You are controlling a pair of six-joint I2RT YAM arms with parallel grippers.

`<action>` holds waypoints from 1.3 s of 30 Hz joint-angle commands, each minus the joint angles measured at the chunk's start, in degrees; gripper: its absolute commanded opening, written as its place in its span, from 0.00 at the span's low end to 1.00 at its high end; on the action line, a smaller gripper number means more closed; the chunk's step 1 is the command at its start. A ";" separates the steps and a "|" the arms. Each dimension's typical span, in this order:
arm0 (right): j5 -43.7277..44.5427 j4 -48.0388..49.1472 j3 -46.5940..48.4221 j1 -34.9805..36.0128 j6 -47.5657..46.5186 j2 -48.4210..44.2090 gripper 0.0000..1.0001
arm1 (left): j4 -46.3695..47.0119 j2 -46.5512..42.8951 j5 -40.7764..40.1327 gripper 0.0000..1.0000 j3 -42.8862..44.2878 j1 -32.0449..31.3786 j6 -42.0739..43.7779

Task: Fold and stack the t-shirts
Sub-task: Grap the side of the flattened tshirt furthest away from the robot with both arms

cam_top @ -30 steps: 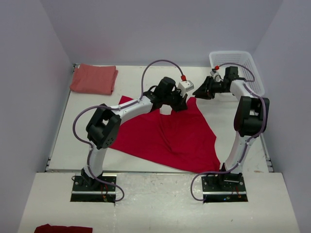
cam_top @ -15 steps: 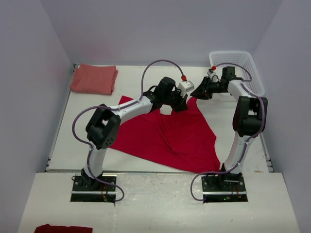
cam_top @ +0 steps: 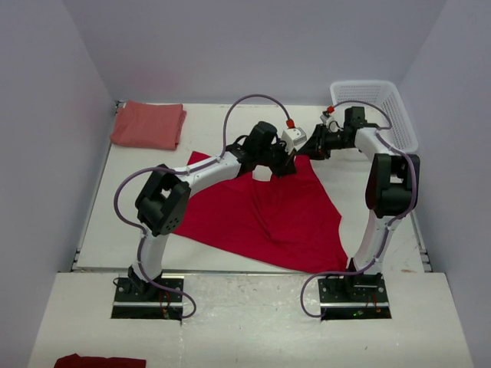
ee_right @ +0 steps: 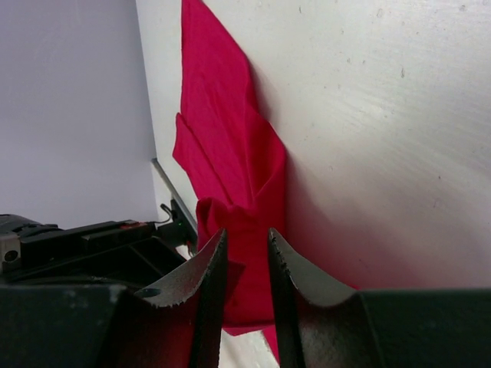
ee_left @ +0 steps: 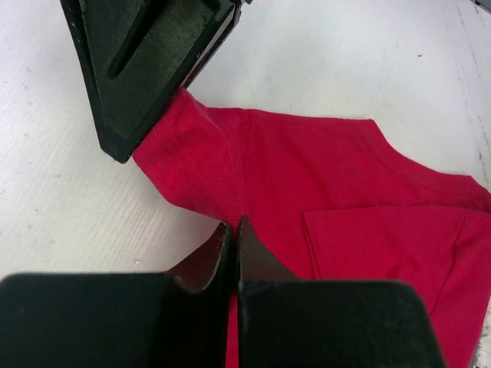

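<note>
The bright red t-shirt [cam_top: 268, 215] lies spread out mid-table, with creases. My left gripper [cam_top: 285, 165] is at its far edge, shut with a sliver of red cloth between the fingers [ee_left: 234, 224]. My right gripper [cam_top: 311, 150] comes in from the right at the same far corner. In the right wrist view its jaws [ee_right: 247, 236] stand narrowly apart, with the bunched corner of the red shirt [ee_right: 238, 176] in and beyond the gap. The salmon-red t-shirt [cam_top: 148, 125] lies folded at the back left.
A white lattice basket [cam_top: 376, 103] stands at the back right, just behind the right arm. A dark red cloth [cam_top: 100, 360] lies on the near ledge at the bottom left. Walls close in the table on three sides.
My right gripper has moved left to the red shirt's far corner and its jaws have narrowed. The left arm and both shirts have stayed put.
</note>
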 commanded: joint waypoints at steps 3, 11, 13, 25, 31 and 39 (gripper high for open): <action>-0.39 -0.81 -0.16 0.20 -1.52 -4.66 0.34 | 1.01 -0.60 0.58 0.00 0.65 -0.28 1.60; -0.65 -1.25 -0.07 0.20 -1.87 -5.19 0.39 | 0.57 0.81 0.22 0.00 1.18 -0.20 1.87; -0.39 -1.33 -0.25 0.20 -1.96 -5.37 0.39 | 0.39 0.90 0.14 0.00 1.27 -0.11 2.04; 0.31 -0.98 -1.92 0.20 -2.40 -6.69 0.38 | 0.22 0.63 0.49 0.00 1.62 1.73 2.04; 0.32 -1.25 -1.83 0.20 -2.58 -6.42 0.36 | 0.31 0.55 0.84 0.00 1.71 2.18 2.04; 0.93 -1.07 -2.53 0.20 -2.58 -6.60 0.26 | 0.13 1.34 1.28 0.00 2.41 2.79 2.04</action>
